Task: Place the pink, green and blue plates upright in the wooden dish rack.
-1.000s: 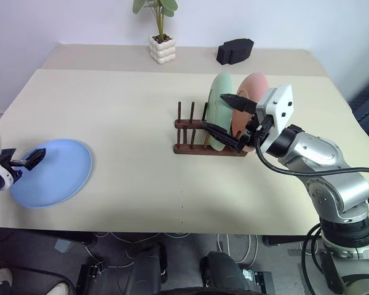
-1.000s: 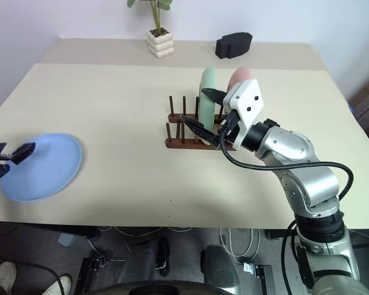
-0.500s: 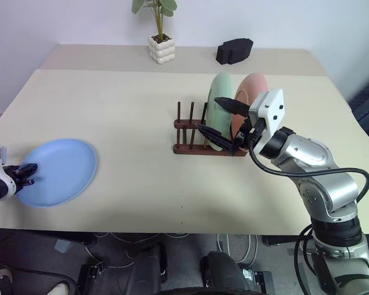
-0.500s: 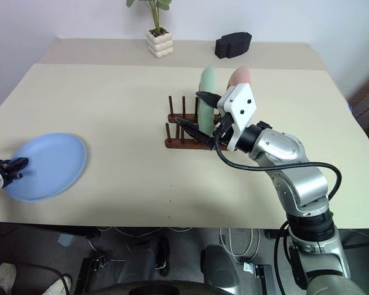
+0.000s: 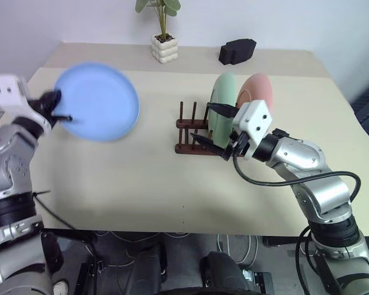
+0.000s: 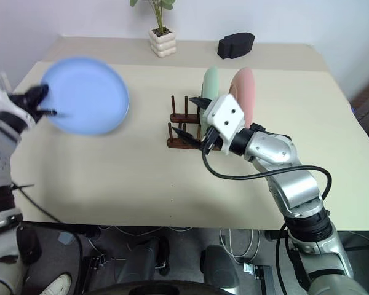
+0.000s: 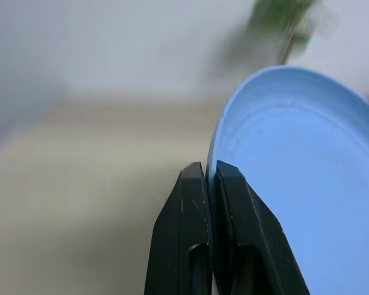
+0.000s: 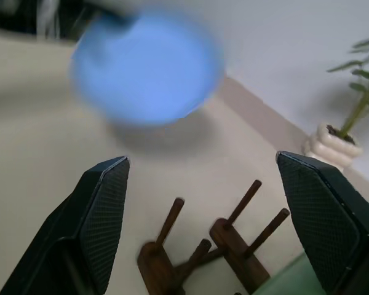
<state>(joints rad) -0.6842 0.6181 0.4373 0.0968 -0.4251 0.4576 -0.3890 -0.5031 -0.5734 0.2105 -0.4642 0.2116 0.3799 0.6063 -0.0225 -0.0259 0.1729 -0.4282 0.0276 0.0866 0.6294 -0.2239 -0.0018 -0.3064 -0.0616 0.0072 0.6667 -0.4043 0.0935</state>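
A broad beige worktop (image 5: 129, 178) filled the scene, with a second, slightly darker beige strip of surface butted against its far edge. Behind that stood a plain pale wall. On the far strip sat a small white bubbly pot with a green plant (image 5: 163, 37), and to its right a black blocky object (image 5: 237, 50). Below the near edge of the worktop, dark floor and tangled cables (image 5: 172, 258) showed.

The wooden dish rack (image 5: 200, 132) stood near the middle of the worktop, right of centre, its thin pegs upright. The green plate (image 5: 222, 101) stood on edge in it, and the pink plate (image 5: 257, 91) stood on edge just behind, on the rack's right end; the pegs at the rack's left end were bare.

The left gripper (image 5: 56, 106) was raised above the worktop's left side, its fingers (image 7: 194, 233) pinched closed on the rim of the blue plate (image 5: 98, 101), which hung tilted in the air, well apart from the rack. The wrist view showed the rim caught between the two black fingers.

The right gripper (image 5: 210, 126) hung level just in front of the rack, pointing toward the left, its fingers (image 8: 104, 215) spread wide with nothing between them; one fingertip lay near the green plate's face, though contact could not be told.
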